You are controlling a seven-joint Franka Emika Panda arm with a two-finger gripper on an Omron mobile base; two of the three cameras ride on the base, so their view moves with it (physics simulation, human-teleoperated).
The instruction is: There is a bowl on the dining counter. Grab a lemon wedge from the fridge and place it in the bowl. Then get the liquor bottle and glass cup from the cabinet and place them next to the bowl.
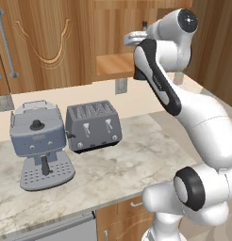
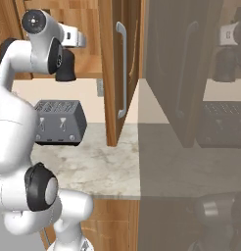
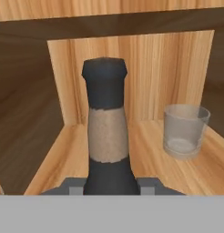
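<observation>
Gripper (image 3: 111,189) sits at bottom centre of the hand view, grey finger bases (image 3: 149,184) flanking the bottle's dark shoulder on both sides; reads as clamped on the liquor bottle (image 3: 107,136), though the tips themselves hide from view. Seen also at upper centre of the left base view, reaching into the open cabinet (image 1: 113,63) above the counter (image 1: 127,164).

Largest first: wooden cabinet interior, back panel and shelf board (image 3: 145,136) running across the middle of the hand view. Next, the bottle, upright, long axis vertical in the frame, dark cap at top centre, tan label band below, body dropping straight down between the fingers. So dead ahead of the hand and centred, no sideways offset to correct. Smallest, the glass cup (image 3: 184,132), upright at right of centre, standing on the same board, apart from the bottle and further back.

Judging from this: bottle likely the step in hand; withdrawal would need to run straight back along the hand's line, keeping the tall axis upright and clear of the glass to the right.

Toaster (image 1: 93,125) and coffee machine (image 1: 38,143) below on the counter, left of frame.
</observation>
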